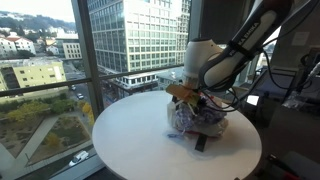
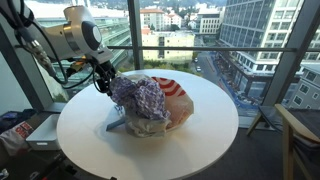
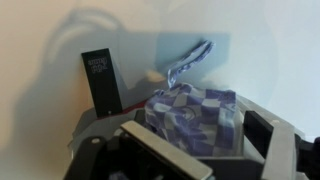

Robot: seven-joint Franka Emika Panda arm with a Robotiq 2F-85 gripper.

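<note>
Fabric fills the whole gap of the Robotiq gripper [image 3: 196, 132] in the wrist view. The jaws are open around a bunched fold of the checkered cloth [image 3: 190, 108], purple and white. In an exterior view the gripper [image 2: 105, 84] sits at the high corner of the cloth [image 2: 140, 100], which stands up in a heap near the middle of the round white table [image 2: 150, 152]. It appears to be bunched up rather than lying flat. A loose tail of fabric trails away from the fingers across the tabletop. Under and behind the heap lies something red and white [image 2: 178, 94], a shopping bag. Just beside the heap a flat black rectangular object [image 3: 102, 80] lies on the table. By the look of it, the cloth is light, soft and limp. It will sag and drape from any hold, so a thick gathered fold gives a surer purchase than a single thin edge.
</note>
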